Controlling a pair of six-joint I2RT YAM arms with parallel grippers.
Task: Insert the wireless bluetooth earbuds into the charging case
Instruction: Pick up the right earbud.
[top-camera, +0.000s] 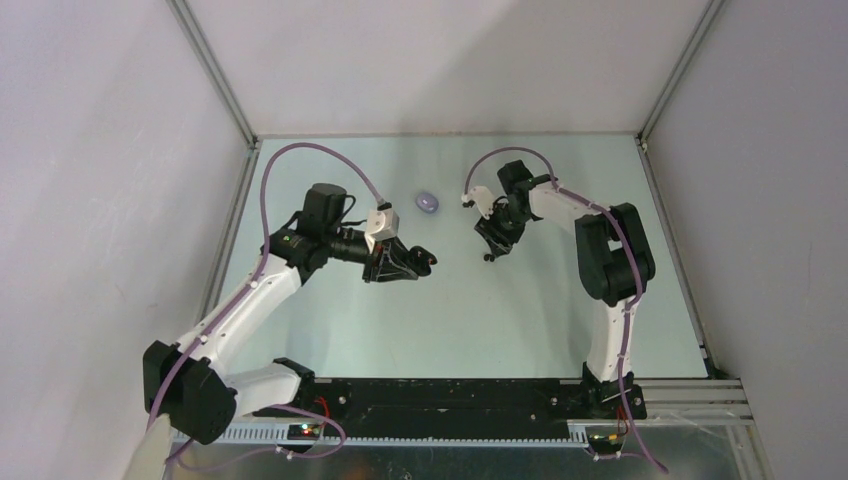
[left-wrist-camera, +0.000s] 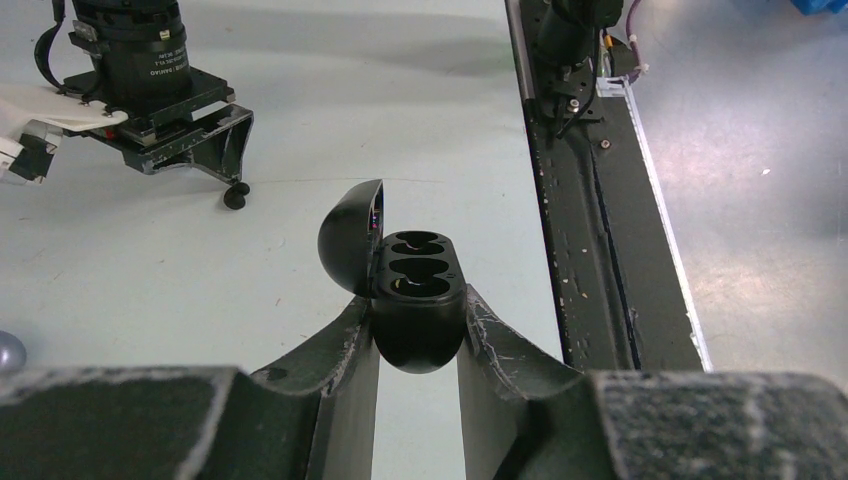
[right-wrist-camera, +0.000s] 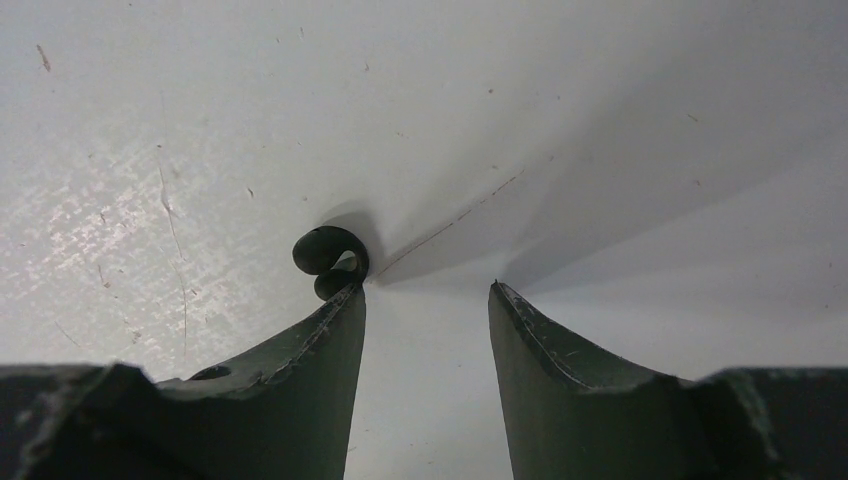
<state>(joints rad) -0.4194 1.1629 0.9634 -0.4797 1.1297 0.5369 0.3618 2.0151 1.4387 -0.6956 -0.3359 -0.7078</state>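
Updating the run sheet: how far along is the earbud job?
Done: the black charging case is open, clamped in the left gripper, both sockets apparently empty. In hand: the right gripper, jaws apart, has a black earbud against one fingertip, not yet between them. Left: grasp it and seat it; the lilac case lies apart.

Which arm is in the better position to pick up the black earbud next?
Right. The right gripper is low over the table, jaws apart and empty, the black earbud at one fingertip. The left gripper is shut on the open charging case.
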